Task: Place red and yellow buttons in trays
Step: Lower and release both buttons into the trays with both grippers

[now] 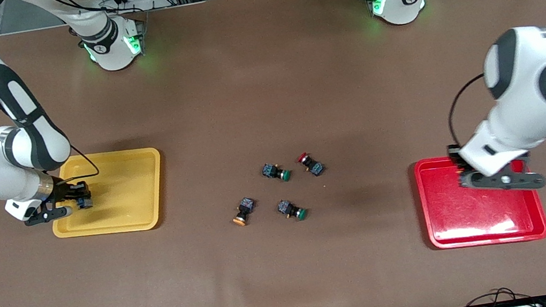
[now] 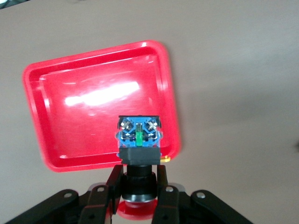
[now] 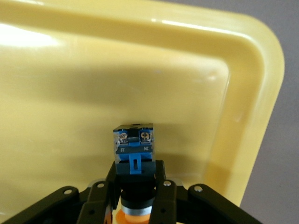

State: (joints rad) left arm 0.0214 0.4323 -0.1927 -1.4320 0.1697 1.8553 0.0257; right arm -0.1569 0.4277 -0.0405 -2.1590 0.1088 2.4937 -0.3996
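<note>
My right gripper point(image 1: 78, 198) point(image 3: 138, 191) is shut on a yellow-capped button point(image 1: 85, 202) point(image 3: 133, 144), held low over the yellow tray point(image 1: 129, 207) point(image 3: 140, 70) near the rim at the right arm's end. My left gripper point(image 1: 458, 161) point(image 2: 139, 186) is shut on a red-capped button point(image 2: 139, 140), which hangs over the rim of the red tray point(image 1: 478, 220) point(image 2: 84, 121). A second red button point(image 1: 310, 163) and a second yellow button point(image 1: 243, 212) lie on their sides mid-table.
Two green-capped buttons point(image 1: 276, 172) point(image 1: 292, 210) lie among the loose ones in the middle of the brown table point(image 1: 264, 95). Both arm bases stand along the table's edge farthest from the front camera. Cables hang off the table edge nearest that camera.
</note>
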